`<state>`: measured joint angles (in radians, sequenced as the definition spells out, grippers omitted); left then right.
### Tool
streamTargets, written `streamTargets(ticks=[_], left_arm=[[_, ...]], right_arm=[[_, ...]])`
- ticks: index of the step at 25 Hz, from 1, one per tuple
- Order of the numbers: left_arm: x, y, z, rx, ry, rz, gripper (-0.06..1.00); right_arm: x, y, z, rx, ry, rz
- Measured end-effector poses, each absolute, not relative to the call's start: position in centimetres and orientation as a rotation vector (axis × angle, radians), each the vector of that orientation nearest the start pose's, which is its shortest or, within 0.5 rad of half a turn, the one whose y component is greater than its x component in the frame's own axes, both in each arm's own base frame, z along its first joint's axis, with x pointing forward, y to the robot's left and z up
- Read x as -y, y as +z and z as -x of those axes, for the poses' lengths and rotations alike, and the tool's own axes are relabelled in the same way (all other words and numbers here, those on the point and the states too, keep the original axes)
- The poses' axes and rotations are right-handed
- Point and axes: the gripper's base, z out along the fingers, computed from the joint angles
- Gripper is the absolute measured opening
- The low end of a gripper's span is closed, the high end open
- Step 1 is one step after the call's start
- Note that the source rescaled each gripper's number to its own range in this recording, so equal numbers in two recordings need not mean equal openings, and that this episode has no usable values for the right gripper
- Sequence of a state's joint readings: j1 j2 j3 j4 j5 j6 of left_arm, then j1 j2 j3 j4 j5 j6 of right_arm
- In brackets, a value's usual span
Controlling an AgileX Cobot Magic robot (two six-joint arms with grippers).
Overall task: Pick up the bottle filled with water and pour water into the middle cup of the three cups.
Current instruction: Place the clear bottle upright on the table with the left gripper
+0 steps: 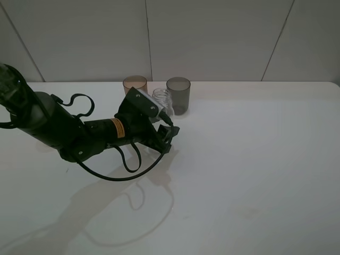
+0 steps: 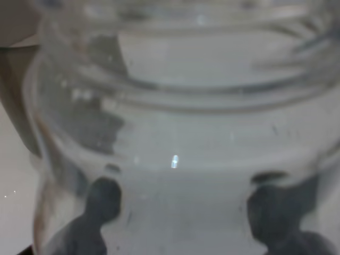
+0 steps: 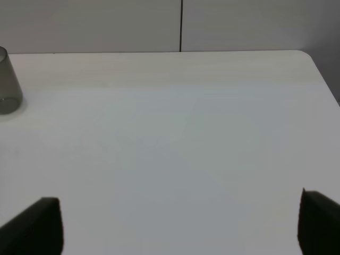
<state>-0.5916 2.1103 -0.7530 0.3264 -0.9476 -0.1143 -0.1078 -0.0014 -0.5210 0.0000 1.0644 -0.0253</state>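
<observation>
My left gripper (image 1: 166, 121) is shut on the clear bottle (image 1: 162, 98), whose threaded neck shows just above the wrist, between two cups. In the left wrist view the bottle (image 2: 175, 133) fills the picture, with the dark fingers (image 2: 103, 204) seen through its wall. A pinkish-brown cup (image 1: 135, 84) stands at the back left of the bottle and a dark grey cup (image 1: 178, 94) to its right. The middle cup is hidden behind the left wrist and bottle. My right gripper (image 3: 183, 228) hangs open over bare table, nothing between its fingers, and the grey cup (image 3: 8, 82) sits far off to one side.
The white table (image 1: 255, 159) runs wide to the right and front of the cups. A white panelled wall (image 1: 212, 37) rises directly behind them. The left arm's black cable (image 1: 127, 167) hangs in a loop above the table in front of the wrist.
</observation>
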Motion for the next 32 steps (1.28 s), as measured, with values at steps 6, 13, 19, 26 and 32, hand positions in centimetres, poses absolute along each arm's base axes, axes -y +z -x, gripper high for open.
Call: streamTargets(ticks=[6,13,19,26,32], left_arm=[[21.7,8.2,-28.1,-1.772,-0.596,-0.811,0.2],[21.8,8.3,-28.1,-1.746,-0.578,-0.836,0.22],[21.8,8.6,-28.1,-1.722,-0.563,-0.853,0.81],[21.8,11.4,-28.3,-1.639,-0.549,-0.834,1.0],[21.7,15.4,-28.2,-1.54,-0.543,-0.796,1.0]], right_arm=[[-0.1,28.3,0.8,-2.025,-0.084,-0.084],[-0.1,28.3,0.8,-2.025,-0.084,-0.084],[-0.1,28.3,0.8,-2.025,-0.084,-0.084],[-0.1,28.3,0.8,-2.025,-0.084,-0.084],[-0.1,28.3,0.8,-2.025,-0.084,-0.084]])
